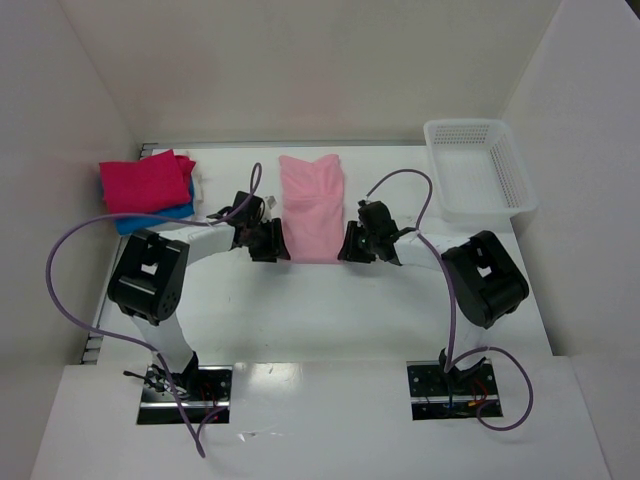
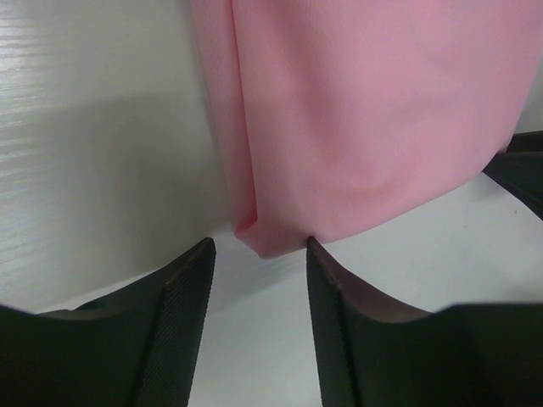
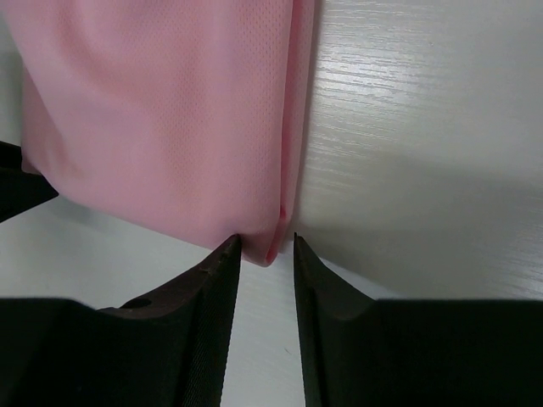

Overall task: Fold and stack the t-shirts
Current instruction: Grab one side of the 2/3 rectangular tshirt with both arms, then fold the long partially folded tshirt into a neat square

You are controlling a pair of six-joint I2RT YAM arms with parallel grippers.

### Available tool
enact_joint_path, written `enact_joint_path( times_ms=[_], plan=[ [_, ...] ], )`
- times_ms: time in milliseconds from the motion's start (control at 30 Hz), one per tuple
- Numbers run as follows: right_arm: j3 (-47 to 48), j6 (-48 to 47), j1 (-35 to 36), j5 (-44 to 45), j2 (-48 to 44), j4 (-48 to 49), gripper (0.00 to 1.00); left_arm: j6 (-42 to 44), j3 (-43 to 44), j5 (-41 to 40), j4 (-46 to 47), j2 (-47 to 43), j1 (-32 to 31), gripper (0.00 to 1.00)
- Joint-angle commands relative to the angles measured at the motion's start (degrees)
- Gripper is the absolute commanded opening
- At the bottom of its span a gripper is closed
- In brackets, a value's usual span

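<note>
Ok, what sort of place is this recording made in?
Probably a lab test cell, not a home: a white wood-grain table boxed in by plain white wall panels, with a black left arm and black right arm bolted at its near edge.

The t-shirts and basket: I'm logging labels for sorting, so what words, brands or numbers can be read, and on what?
None: no readable text shows on the light pink t-shirt, the magenta t-shirt, the blue t-shirt or the white basket.
</note>
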Motion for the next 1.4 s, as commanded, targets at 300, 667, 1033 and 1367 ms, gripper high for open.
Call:
enact_joint_path(
  times_ms=[300, 667, 1033, 1367],
  plan=[
    [0.87, 2.27, 0.63, 0.34, 1.22, 5.86, 0.04, -1.03, 1.53, 1.03, 2.0, 2.35, -0.07, 0.24],
    [-1.98, 3.41, 2.38, 0.96, -2.07, 5.58, 0.0, -1.03, -0.06, 1.0, 2.0, -0.84, -0.07, 0.0],
    [-8.55, 6.5, 4.76, 3.42, -17.39, 0.5, 0.0, -3.55, -3.4, -2.26, -6.8, -16.32, -3.85, 0.0],
    [-7.96, 9.39, 6.78, 7.28, -36.89, -10.73, 0.0, -7.97, -1.59, -7.52, -15.72, -33.34, -6.75, 0.0]
  ],
)
